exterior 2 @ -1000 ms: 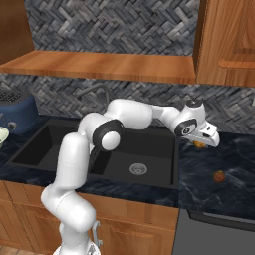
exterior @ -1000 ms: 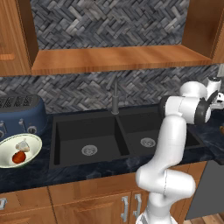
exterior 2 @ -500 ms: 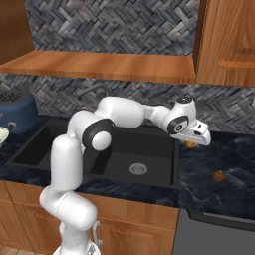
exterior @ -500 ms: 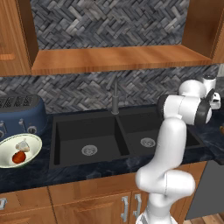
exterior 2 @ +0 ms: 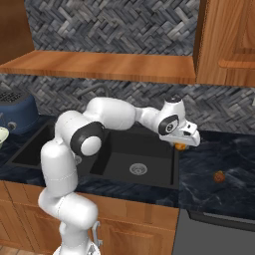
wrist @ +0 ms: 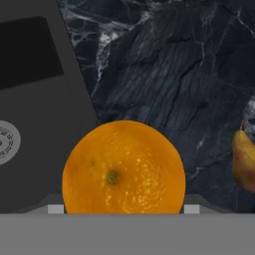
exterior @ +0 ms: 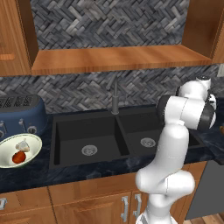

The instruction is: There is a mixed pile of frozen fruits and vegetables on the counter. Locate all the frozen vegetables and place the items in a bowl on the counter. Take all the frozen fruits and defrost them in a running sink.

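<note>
An orange (wrist: 123,168) is clamped in the gripper (exterior 2: 185,143), hung over the counter (wrist: 169,64) right by the sink's (exterior 2: 130,159) edge. A pear (wrist: 244,158) is left on the stone nearby. Tomato (exterior: 18,157) and garlic (exterior: 22,146) are parked in the bowl (exterior: 13,164).

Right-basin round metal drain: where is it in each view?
Left base view: round metal drain, right of centre, in the right basin.
Right base view: drain at centre.
Hand view: drain at far left edge, beside round orange fruit.
Shared landmark: matte black sink.
</note>
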Motion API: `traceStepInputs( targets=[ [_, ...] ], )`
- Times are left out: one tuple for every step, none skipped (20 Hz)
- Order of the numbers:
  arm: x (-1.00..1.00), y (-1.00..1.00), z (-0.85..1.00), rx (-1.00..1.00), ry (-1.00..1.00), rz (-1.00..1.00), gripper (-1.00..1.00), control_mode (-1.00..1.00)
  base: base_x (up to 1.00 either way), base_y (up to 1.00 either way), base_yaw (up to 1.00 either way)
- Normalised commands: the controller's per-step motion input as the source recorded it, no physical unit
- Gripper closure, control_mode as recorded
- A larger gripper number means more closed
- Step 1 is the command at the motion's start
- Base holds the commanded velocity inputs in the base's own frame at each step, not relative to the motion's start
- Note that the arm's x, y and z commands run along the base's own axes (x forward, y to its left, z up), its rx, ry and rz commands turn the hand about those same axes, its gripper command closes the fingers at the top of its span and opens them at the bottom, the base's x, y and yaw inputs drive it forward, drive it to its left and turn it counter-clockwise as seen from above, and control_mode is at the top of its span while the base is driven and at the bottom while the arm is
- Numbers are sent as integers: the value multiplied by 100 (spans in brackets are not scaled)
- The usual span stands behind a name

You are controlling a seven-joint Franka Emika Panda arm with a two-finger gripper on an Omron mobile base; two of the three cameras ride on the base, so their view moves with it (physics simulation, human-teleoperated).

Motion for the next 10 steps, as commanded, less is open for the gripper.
traceStepInputs(
  targets=[
    [-21, 41, 0, 0, 3, 5, 100, -100, 0, 0, 0],
    [-19, 43, 0, 0, 4, 5, 100, -100, 0, 0, 0],
    [-18, 43, 0, 0, 4, 5, 100, -100, 0, 0, 0],
    [-16, 43, 0, 0, 4, 5, 100, -100, 0, 0, 0],
    [-15, 44, 0, 0, 4, 5, 100, -100, 0, 0, 0],
    [-15, 44, 0, 0, 4, 5, 100, -100, 0, 0, 0],
    [-14, 45, 0, 0, 5, 5, 100, -100, 0, 0, 0],
    [-12, 45, 0, 0, 5, 5, 100, -100, 0, 0, 0],
    [-11, 44, 0, 0, 5, 5, 100, -100, 0, 0, 0],
    [-10, 44, 0, 0, 5, 5, 100, -100, 0, 0, 0]
  ],
)
